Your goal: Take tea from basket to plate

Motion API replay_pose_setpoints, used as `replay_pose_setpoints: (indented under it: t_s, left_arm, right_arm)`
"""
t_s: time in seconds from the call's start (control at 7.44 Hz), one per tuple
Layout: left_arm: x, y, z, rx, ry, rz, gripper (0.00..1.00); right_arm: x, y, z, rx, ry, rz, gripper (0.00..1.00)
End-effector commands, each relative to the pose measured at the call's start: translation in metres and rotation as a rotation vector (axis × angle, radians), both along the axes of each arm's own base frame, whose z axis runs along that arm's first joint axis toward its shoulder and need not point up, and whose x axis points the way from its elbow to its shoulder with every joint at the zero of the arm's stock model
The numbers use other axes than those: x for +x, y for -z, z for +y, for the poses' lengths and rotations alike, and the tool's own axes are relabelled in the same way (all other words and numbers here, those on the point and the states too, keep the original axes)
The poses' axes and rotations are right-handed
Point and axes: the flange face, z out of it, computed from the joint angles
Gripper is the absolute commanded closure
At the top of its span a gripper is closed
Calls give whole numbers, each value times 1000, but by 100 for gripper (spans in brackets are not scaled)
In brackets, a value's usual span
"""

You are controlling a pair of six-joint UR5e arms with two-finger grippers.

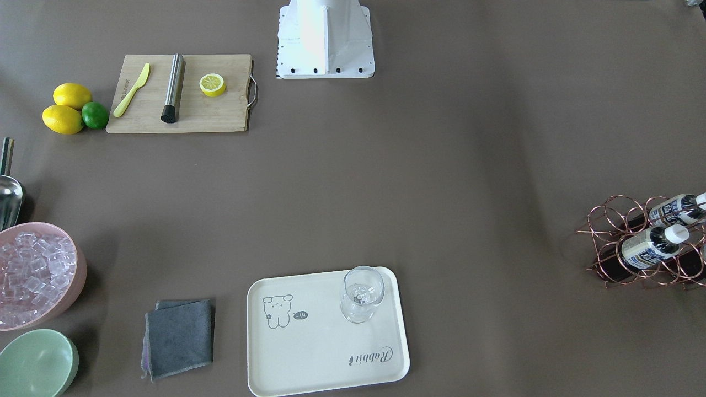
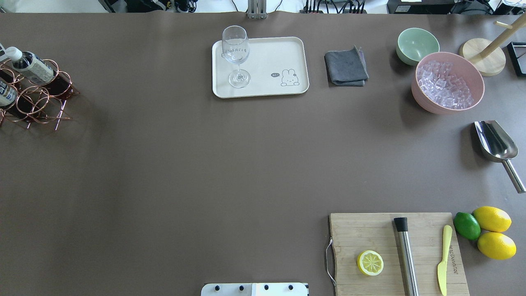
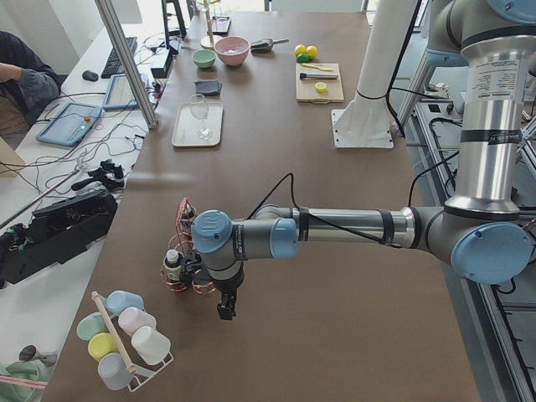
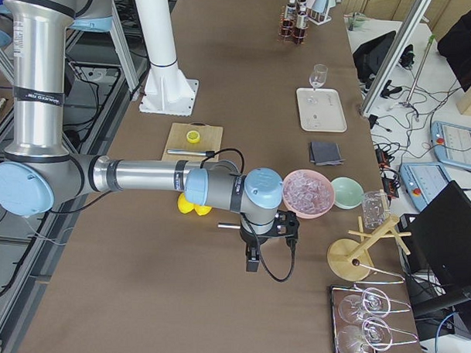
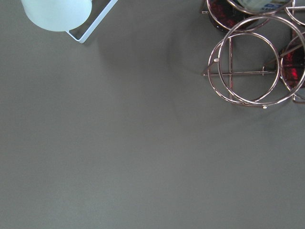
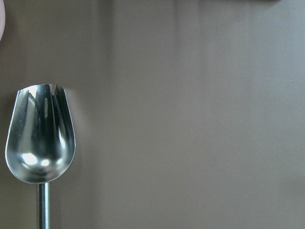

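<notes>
The copper wire basket (image 1: 626,218) stands at the table's end on my left and also shows in the overhead view (image 2: 39,102). Tea bottles (image 1: 653,246) with white caps lie in its rings, one of them clear in the overhead view (image 2: 31,65). The cream plate (image 1: 309,353) lies at the far middle edge with a clear stemmed glass (image 1: 361,292) standing on it. My left gripper (image 3: 224,310) hangs close beside the basket; I cannot tell if it is open. My right gripper (image 4: 252,262) hangs at the other table end near the ice bowl; I cannot tell its state.
A cutting board (image 2: 396,250) holds a lemon half, a steel rod and a yellow knife, with lemons and a lime (image 2: 466,225) beside it. A pink ice bowl (image 2: 448,82), green bowl (image 2: 417,45), grey cloth (image 2: 345,68) and steel scoop (image 6: 40,133) lie on my right. A cup rack (image 3: 126,339) stands past the basket.
</notes>
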Motion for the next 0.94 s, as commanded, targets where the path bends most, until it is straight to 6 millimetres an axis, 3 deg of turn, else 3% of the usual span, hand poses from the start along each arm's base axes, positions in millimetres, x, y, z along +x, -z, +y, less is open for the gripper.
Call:
replay_pose_setpoints:
  t_s: [0.0,0.67,0.81]
  left_arm:
    - [-4,-1,3,-12,15,10,3]
    - [-12,42,-7,66,24,8,3]
    - [-12,64,-16,48,24,12,3]
  right_arm:
    - [8,1,2,2,-18,-2,0]
    - [11,3,0,7,-25,-2,0]
    - [11,1,0,3,-24,-2,0]
